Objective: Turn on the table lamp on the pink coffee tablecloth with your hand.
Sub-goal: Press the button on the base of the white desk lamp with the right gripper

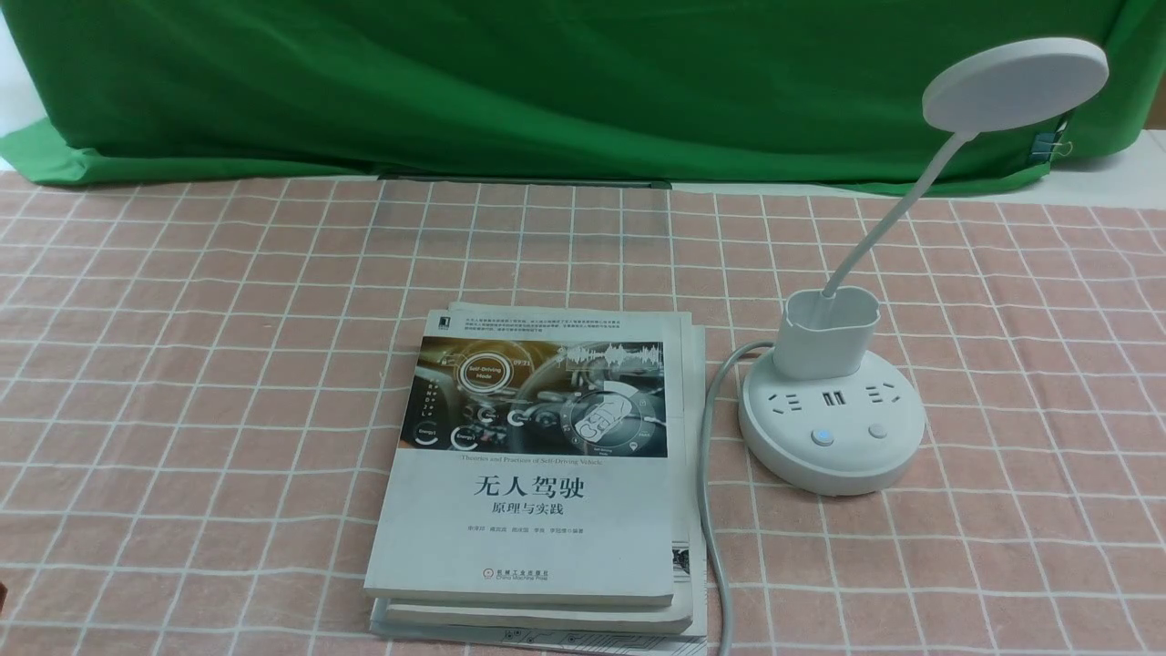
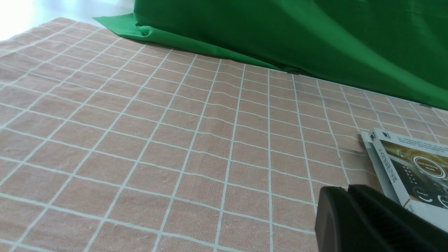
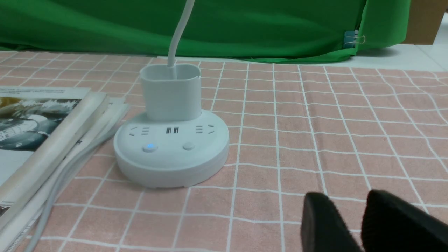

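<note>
The white table lamp (image 1: 831, 428) stands on the pink coffee tablecloth (image 1: 182, 319) at the right. Its disc head (image 1: 1016, 84) sits high on a thin neck and shows no glow. The round base has a blue-lit button (image 1: 823, 436) and a plain button (image 1: 878, 430). No gripper shows in the front view. In the right wrist view the lamp base (image 3: 171, 154) lies ahead of my right gripper (image 3: 346, 197), apart from it; the black fingers stand apart with nothing between them. My left gripper (image 2: 348, 189) is shut and empty over the cloth, far from the lamp.
A stack of books (image 1: 537, 465) lies in the middle, left of the lamp, and also shows in the left wrist view (image 2: 413, 168). The lamp's white cable (image 1: 710, 510) runs between books and base toward the front edge. A green backdrop cloth (image 1: 547, 82) closes the far side.
</note>
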### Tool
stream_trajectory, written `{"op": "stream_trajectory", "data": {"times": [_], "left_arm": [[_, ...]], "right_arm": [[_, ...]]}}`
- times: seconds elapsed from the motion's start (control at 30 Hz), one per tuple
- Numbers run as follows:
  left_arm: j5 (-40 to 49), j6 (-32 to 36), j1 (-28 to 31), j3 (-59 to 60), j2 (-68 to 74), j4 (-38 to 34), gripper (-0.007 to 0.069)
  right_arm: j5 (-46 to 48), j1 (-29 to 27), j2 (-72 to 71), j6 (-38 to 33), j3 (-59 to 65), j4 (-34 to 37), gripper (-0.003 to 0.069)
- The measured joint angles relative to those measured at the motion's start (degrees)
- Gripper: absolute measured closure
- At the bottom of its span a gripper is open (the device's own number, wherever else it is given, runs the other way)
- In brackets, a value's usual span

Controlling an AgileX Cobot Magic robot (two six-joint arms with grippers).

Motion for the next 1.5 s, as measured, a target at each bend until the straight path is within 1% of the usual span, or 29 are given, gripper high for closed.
{"op": "stream_trajectory", "data": {"times": [1.37, 1.5], "left_arm": [[0.0, -0.04, 0.0, 0.0, 0.0, 0.0, 0.0606], [0.0, -0.04, 0.0, 0.0, 0.0, 0.0, 0.0606]], "right_arm": [[0.0, 0.0, 0.0, 0.0, 0.0, 0.0, 0.0415], [-3.12, 0.0, 0.0, 0.93, 0.0, 0.43, 0.0415]]}}
